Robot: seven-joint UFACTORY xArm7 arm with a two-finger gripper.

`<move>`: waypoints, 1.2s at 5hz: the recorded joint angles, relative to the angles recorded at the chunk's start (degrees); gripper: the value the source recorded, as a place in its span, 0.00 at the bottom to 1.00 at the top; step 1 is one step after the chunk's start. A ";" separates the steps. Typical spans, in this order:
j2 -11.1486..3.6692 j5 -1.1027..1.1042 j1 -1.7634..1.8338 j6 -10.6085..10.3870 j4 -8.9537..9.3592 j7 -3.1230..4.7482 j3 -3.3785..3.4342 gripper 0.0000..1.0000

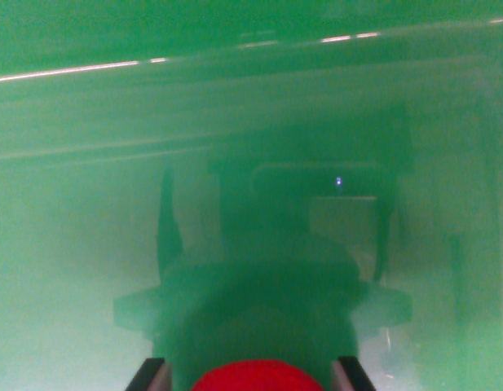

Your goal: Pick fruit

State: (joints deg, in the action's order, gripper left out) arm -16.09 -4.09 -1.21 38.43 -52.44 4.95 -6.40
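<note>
Surface: a glossy green surface (80, 269) fills nearly the whole wrist view; it is smooth, shiny and hazy, paler toward the lower part of the wrist view's left and right.
Reflection: a dark, blurred shape (263, 277) sits in the green just ahead of the jaws, looking like the mirrored outline of the gripper and wrist, with a tiny bright dot near its top.
Room: nothing of the wider room is legible; only green tone and soft banding show beyond the jaws.
Edges: a thin bright line (72, 71) slants across far ahead of the jaws, rising toward the wrist view's right, with fainter parallel bands below it; whether these are edges or glare I cannot tell.
Open room: the green lies bare to either side of the jaws, out to both borders of the view.
Fruit: a red rounded fruit (257, 375) sits right between the two fingertips at the bottom border, only its upper dome showing; its kind cannot be told.
Fruit axis: too little shows to tell a long axis or which way it points.
Gripper: the gripper (253, 376) shows only its two dark fingertips, one on each side of the fruit.
Jaws: apart by the fruit's width and closed against its sides, gripping it.
</note>
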 joint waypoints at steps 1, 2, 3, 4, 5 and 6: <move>0.56 0.12 0.03 1.54 -0.98 -0.10 -0.03 1.00; 0.56 0.12 0.03 1.54 -0.98 -0.10 -0.03 1.00; 1.23 0.26 0.07 3.36 -2.14 -0.22 -0.06 1.00; 1.23 0.26 0.07 3.36 -2.14 -0.22 -0.06 1.00; 1.92 0.41 0.11 5.27 -3.36 -0.34 -0.10 1.00; 1.92 0.41 0.11 5.27 -3.36 -0.34 -0.10 1.00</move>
State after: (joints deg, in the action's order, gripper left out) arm -14.16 -3.68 -1.11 43.70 -55.80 4.61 -6.50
